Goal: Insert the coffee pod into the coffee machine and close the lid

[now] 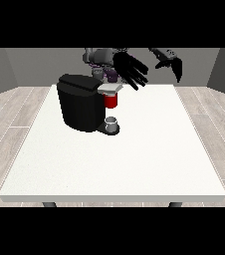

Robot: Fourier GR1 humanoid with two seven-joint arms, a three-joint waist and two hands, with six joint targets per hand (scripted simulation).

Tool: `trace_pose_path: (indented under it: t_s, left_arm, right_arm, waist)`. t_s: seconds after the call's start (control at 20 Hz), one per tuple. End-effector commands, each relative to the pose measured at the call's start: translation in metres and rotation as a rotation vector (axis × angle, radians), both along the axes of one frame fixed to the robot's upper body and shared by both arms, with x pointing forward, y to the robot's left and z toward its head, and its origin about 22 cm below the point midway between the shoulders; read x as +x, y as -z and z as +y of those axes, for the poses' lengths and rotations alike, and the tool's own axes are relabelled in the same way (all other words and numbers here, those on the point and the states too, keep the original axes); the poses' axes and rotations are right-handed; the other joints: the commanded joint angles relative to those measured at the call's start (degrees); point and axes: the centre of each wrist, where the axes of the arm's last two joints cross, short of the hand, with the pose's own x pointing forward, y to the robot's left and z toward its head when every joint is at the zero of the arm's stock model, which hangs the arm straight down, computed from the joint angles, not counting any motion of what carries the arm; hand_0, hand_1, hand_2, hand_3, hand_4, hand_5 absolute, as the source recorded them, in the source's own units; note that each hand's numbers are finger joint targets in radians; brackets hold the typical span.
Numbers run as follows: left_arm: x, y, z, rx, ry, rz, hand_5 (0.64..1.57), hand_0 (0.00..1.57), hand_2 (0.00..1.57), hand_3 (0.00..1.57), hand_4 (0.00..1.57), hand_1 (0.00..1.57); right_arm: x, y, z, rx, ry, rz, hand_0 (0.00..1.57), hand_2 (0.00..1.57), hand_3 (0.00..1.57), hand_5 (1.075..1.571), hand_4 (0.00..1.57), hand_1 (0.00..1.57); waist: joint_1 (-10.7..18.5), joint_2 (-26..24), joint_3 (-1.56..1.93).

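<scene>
Presently, a hand with spread fingers hovers just above the coffee machine's head.

Set at the back of the white table (134, 169), just left of centre, the black coffee machine (79, 102) has a light grey lid (110, 88) jutting toward the view's right, and a red thing at the machine (111, 101) sits right under that lid. Below it, on the machine's base, stands a small grey thing (112, 122); whether it is the pod cannot be told. The hand nearer the view's middle (130, 69) hangs above and just right of the lid, its fingers straight and fanned wide, holding nothing. The hand at the view's right (173, 63) is raised off the table, well apart from the machine, fingers relaxed and pointing downward, also empty.
</scene>
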Motion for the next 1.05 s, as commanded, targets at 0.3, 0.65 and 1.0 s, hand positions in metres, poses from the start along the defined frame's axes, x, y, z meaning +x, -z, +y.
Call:
trace_pose_path:
  t_s: [0.3,0.65,1.0]
  left_arm:
    - [0.002,-0.031,-0.017,0.014,0.041,-0.049,1.571,0.0,0.0,0.0,0.35,0.0]
    - [-0.004,0.008,0.013,-0.001,-0.029,0.056,1.571,0.0,0.0,0.0,0.25,0.0]
    - [-0.017,0.037,0.042,-0.046,-0.161,0.132,1.571,0.0,0.0,0.0,0.27,0.0]
  right_arm:
    - [0.012,-0.011,0.069,0.018,-0.259,-0.221,0.0,0.0,0.0,1.571,0.1,0.0]
    - [0.006,0.013,0.123,0.022,-0.454,-0.216,0.0,0.0,0.0,1.571,0.0,0.0]
    - [-0.016,0.094,0.168,0.091,-0.612,-0.191,0.0,0.0,0.0,1.571,0.26,0.0]
  waist:
    - [3.4,3.76,-1.7]
    - [-3.11,-1.74,-1.74]
    - [-11.31,-7.64,-1.73]
